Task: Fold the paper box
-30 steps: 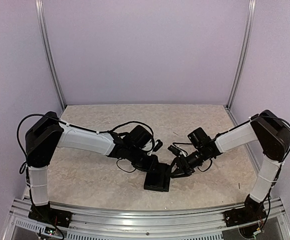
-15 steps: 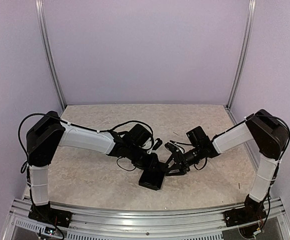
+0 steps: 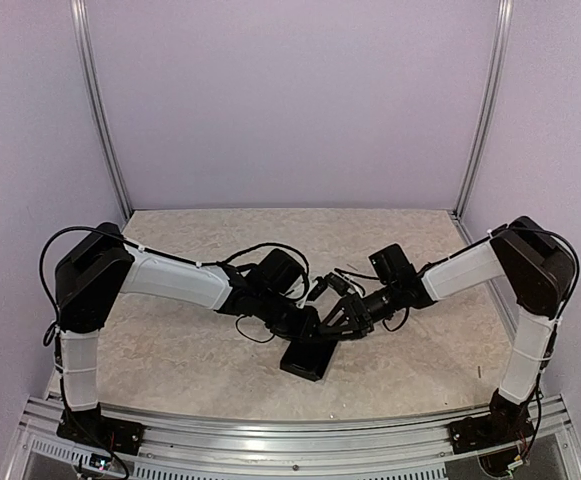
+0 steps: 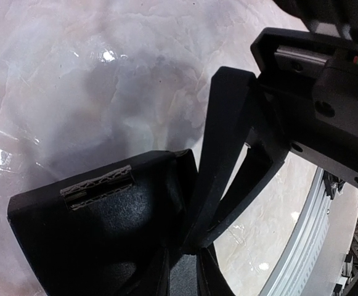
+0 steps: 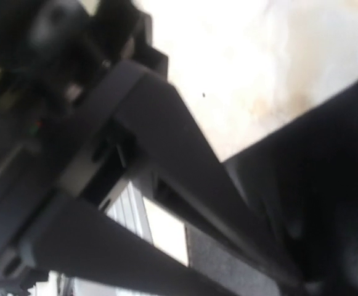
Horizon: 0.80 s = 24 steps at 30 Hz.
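The paper box [image 3: 305, 360] is a matte black piece lying at the front middle of the table. In the left wrist view the paper box [image 4: 98, 234] fills the lower left and shows a raw corrugated edge. My left gripper [image 3: 305, 328] reaches down onto its far end. Seen from its own wrist camera, the left gripper [image 4: 183, 280] is shut on a thin wall of the box. My right gripper [image 3: 332, 322] comes in from the right and stands open. Its fingers [image 4: 225, 148] slant down to the box edge right beside the left fingertips. The right wrist view is blurred: the right gripper [image 5: 222, 265] is spread, with the box [image 5: 326, 185] at its right.
The marbled tabletop [image 3: 190, 350] is walled by pale panels at the back and sides. An aluminium rail [image 3: 290, 430] runs along the near edge, just in front of the box. Loose black cables [image 3: 255, 335] hang under the left wrist.
My right gripper has moved left, up against the left gripper at the box. The box has shifted a little left with the left gripper's hold unchanged.
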Tool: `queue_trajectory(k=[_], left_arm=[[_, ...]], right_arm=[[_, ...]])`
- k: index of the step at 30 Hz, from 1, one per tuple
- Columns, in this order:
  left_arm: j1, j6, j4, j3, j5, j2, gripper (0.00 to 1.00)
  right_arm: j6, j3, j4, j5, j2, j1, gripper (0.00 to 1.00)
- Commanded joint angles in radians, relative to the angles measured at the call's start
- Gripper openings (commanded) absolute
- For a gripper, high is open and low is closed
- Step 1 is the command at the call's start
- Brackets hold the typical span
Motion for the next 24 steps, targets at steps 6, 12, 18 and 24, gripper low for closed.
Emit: queue_trajectory(k=[6, 12, 18, 24], left_arm=[[-0.004, -0.001, -0.080, -0.055, -0.011, 0.063, 0.17], [-0.004, -0.004, -0.081, -0.059, -0.010, 0.063, 0.17], [-0.005, -0.008, -0.081, -0.060, -0.016, 0.056, 0.17], [-0.006, -0.003, -0.088, -0.049, -0.009, 0.063, 0.16]], right_arm=[[-0.275, 0.044, -0.303, 0.067, -0.133, -0.073, 0.64], [-0.347, 0.005, -0.442, 0.198, -0.140, -0.126, 0.39], [-0.349, 0.039, -0.469, 0.223, -0.045, -0.125, 0.09], [-0.355, 0.073, -0.483, 0.237, 0.039, -0.120, 0.02]])
